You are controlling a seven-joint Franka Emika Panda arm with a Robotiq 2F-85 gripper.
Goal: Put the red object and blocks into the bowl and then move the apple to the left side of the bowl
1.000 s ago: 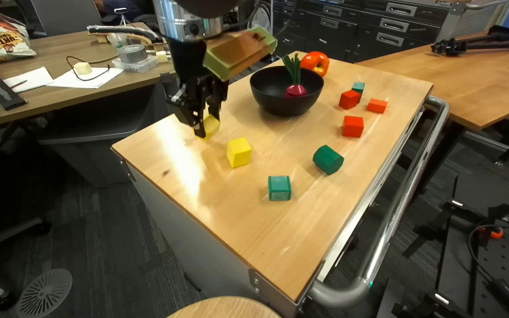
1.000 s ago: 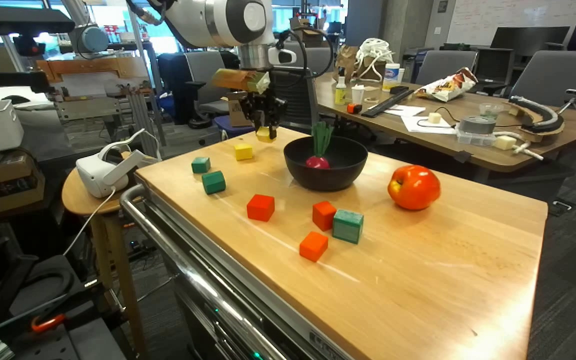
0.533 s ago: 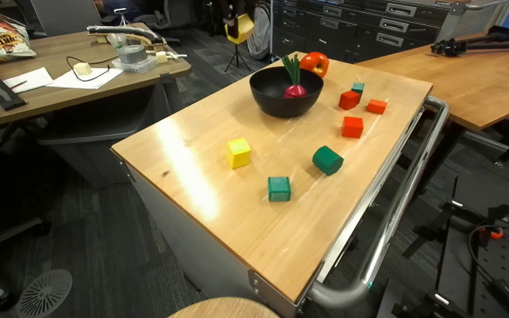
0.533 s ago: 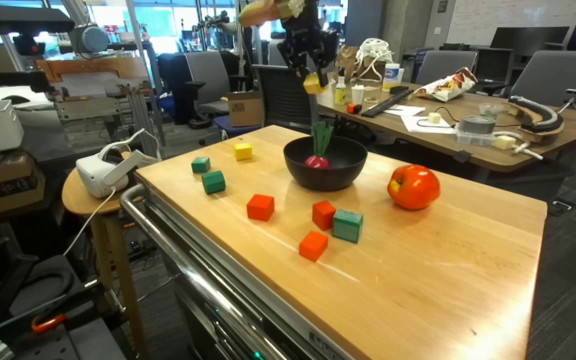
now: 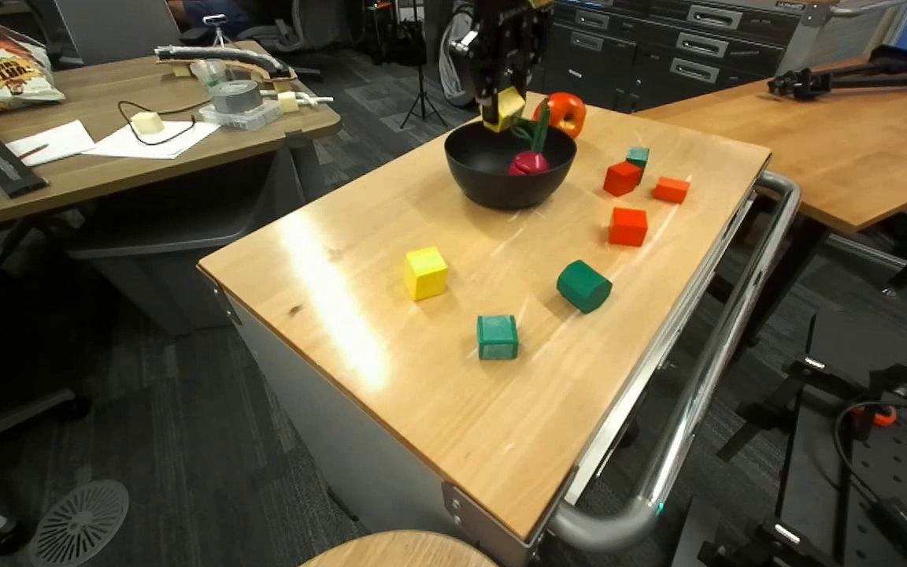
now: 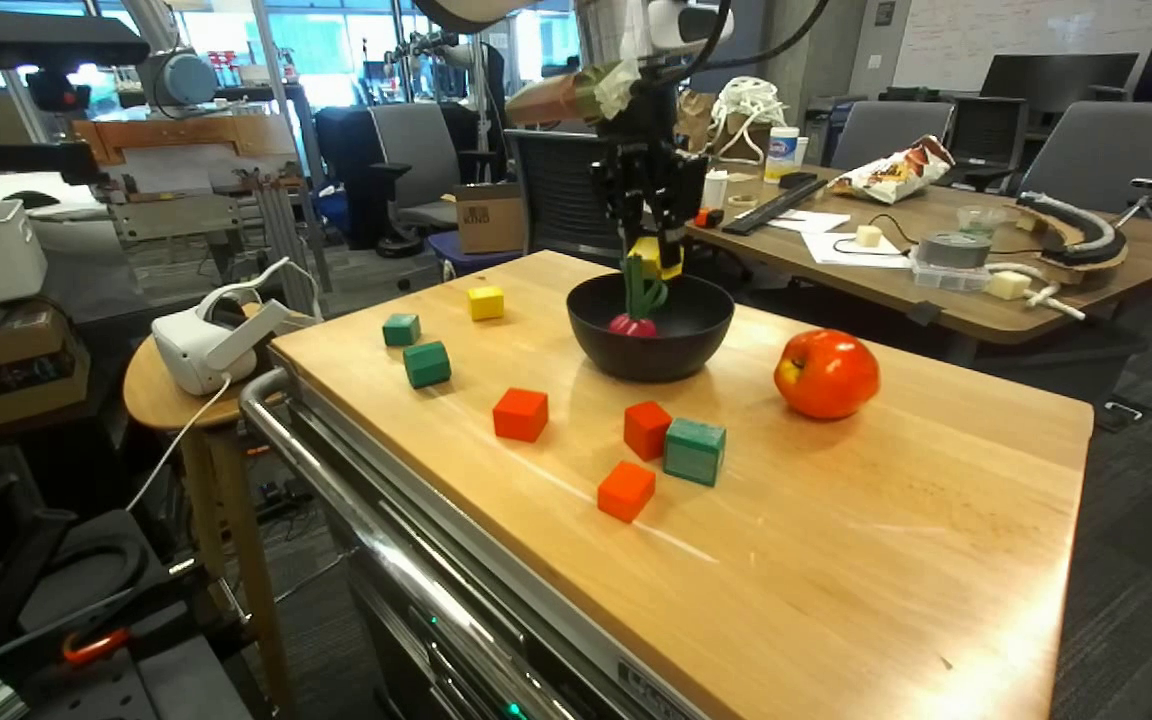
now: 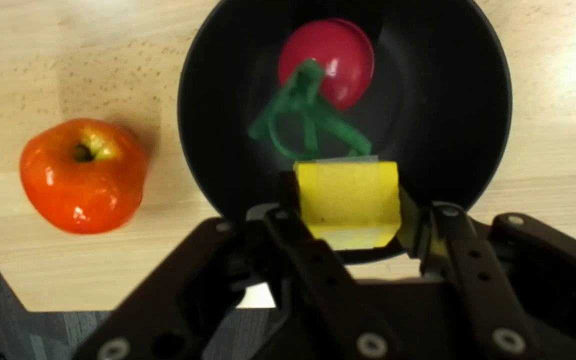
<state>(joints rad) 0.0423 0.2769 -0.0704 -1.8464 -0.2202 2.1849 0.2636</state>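
Note:
My gripper [image 7: 349, 200] is shut on a yellow block [image 7: 350, 202], held over the near inner side of the black bowl [image 6: 651, 358] in the wrist view. Inside the bowl rests the red object [image 7: 335, 55], its green leaves [image 7: 303, 97] bent and right by the block; whether they touch I cannot tell. The apple [image 6: 826, 375] stands on the tabletop beside the bowl. Another yellow block [image 5: 426, 273] lies on the wood, with green blocks [image 5: 497, 337] and a darker green one [image 5: 584, 285]. Red-orange blocks [image 6: 521, 415] and a green block [image 6: 694, 452] sit across from the bowl.
A metal handle [image 5: 697, 378] runs along one side of the cart top [image 5: 453, 409]. Behind stands a desk [image 5: 123, 87] with papers, tape and a chip bag [image 5: 12, 67]. A stool with a white headset [image 6: 206, 345] is close to the cart.
My gripper has lifted the yellow block off the tabletop area, carried it up and across, then lowered it over the bowl. The red object's leaves, upright before, are now bent.

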